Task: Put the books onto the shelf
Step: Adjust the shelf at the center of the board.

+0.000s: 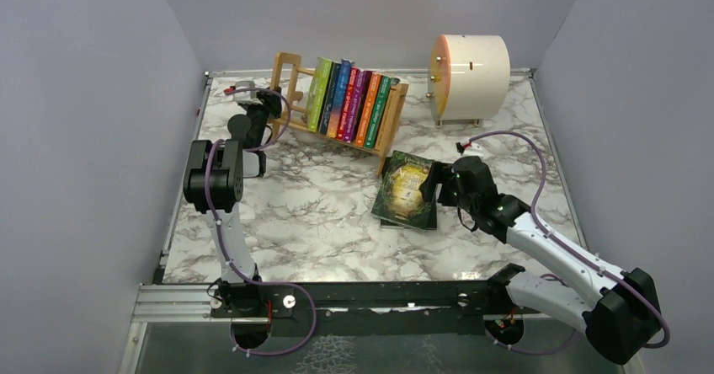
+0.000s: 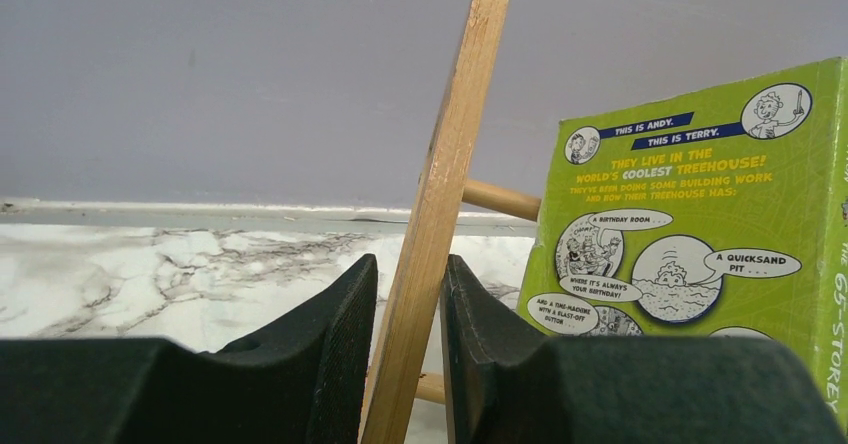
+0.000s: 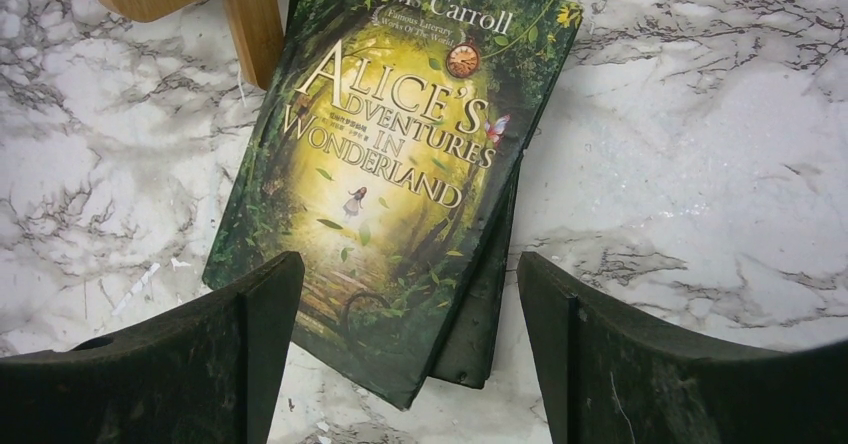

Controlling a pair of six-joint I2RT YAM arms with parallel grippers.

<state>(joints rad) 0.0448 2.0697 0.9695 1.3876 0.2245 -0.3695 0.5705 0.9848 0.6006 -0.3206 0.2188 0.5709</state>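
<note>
Left fingers (image 1: 275,98) clamped on shelf (image 1: 392,130) end slat, 11 o'clock. Books (image 1: 349,104) upright in shelf. Right fingers (image 1: 430,182) apart over dark green book (image 3: 380,184) flat on surface (image 1: 311,214), 3 o'clock.

Marble table (image 1: 320,214) bears shelf (image 1: 287,72), cream drum (image 1: 471,69), stacked books (image 1: 408,192).
</note>
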